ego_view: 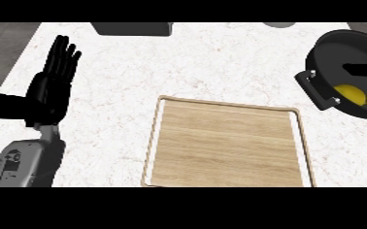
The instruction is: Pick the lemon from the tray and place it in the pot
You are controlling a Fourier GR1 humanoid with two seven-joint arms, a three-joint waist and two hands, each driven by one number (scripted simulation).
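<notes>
— Nearest you is the wooden tray (228, 145), low in the head view with its raised rim all round. What do you see on it?

— Bare wood, as far as the view runs; its near edge is cut off at the bottom. So where is the lemon?

— Look to the right edge: the lemon (350, 93) lies inside the black pot (337, 73), down against the near wall, a yellow patch partly hidden by the rim. The pot stands on the white counter (208, 63) just beyond the tray's right corner, close enough for a short carry, which is likely why it sits there.

— And your hands?

— Your left hand (54, 80) shows at the left, well apart from the tray, fingers straight and pointing up, holding nothing. It is resting out of the way. Your right hand shows only as a black fingertip at the right edge, over the pot.

— Then is the job done?

— I judge the placing complete, since the fruit is in the pot and nothing grips it. Two grey things at the far edge, a dark block (132, 28) and a pale round shape (279, 24), play no part.
</notes>
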